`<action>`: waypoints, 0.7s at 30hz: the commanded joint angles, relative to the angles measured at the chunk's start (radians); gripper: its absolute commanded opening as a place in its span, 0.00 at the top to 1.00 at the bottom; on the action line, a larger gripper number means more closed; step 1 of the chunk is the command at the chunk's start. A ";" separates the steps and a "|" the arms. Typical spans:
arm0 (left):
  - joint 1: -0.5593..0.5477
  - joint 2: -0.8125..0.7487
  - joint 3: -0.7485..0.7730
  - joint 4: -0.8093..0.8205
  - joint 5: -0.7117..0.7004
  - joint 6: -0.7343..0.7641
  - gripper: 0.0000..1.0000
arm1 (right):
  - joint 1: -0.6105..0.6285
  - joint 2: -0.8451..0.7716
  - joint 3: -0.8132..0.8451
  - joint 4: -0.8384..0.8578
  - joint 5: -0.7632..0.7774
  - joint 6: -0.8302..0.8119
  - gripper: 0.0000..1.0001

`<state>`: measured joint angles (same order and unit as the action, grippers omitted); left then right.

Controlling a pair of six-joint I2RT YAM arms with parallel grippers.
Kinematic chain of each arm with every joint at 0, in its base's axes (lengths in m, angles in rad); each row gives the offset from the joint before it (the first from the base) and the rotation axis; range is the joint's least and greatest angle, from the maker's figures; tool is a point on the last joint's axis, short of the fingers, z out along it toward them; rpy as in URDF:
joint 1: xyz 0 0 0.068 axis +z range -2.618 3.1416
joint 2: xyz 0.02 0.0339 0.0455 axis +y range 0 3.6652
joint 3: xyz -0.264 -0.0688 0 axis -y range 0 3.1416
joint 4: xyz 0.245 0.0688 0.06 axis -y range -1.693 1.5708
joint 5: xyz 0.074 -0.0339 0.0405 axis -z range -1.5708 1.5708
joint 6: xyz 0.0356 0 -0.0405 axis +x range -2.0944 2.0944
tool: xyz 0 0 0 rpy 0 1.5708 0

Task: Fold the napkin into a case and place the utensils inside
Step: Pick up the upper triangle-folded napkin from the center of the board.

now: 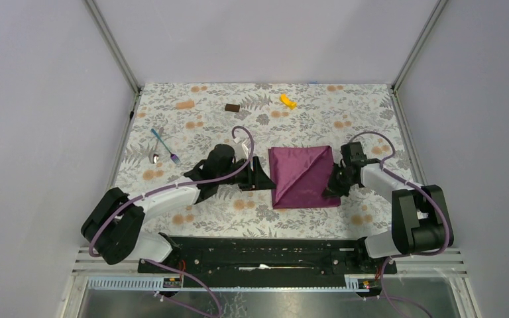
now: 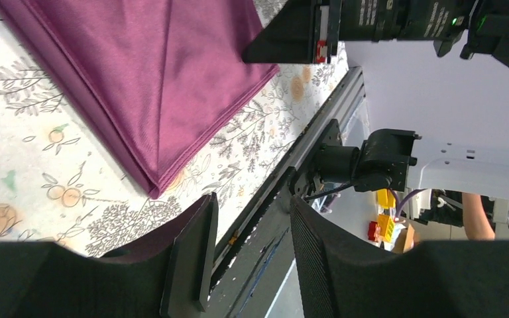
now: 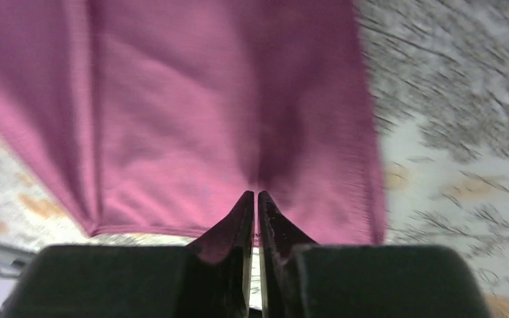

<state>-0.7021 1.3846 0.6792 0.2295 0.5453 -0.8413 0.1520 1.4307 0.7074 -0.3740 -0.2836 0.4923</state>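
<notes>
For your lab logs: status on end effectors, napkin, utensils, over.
Left end effector open beside napkin. Right end effector shut on napkin edge. Utensils far left, untouched. Nothing blocking.

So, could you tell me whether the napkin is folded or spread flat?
Folded: the napkin shows a diagonal crease and stacked layers along its edge in the left wrist view.

I work in a lab test cell: plain pale-grey wall panels (image 1: pixel 265 40) and silver aluminium corner posts (image 1: pixel 114 46) box in my floral-covered table (image 1: pixel 305 222) and black metal mounting rail (image 1: pixel 258 252).
</notes>
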 commanded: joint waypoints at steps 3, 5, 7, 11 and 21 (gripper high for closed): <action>0.010 -0.111 -0.011 -0.098 -0.069 0.053 0.50 | -0.045 -0.009 -0.065 -0.007 0.241 0.047 0.91; 0.010 -0.145 -0.024 -0.113 -0.086 0.053 0.50 | -0.053 0.035 -0.058 0.019 0.269 0.030 0.91; 0.012 -0.180 -0.029 -0.136 -0.100 0.061 0.50 | -0.056 0.085 -0.038 0.046 0.279 0.012 0.91; 0.013 -0.232 -0.044 -0.182 -0.124 0.076 0.49 | -0.051 0.140 0.072 0.008 0.304 -0.043 0.90; 0.023 -0.236 -0.065 -0.178 -0.121 0.082 0.47 | 0.037 -0.052 0.159 -0.121 0.114 -0.178 0.56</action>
<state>-0.6861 1.1286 0.6098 0.0158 0.4179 -0.7769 0.1505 1.4574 0.8196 -0.4629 -0.0151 0.4011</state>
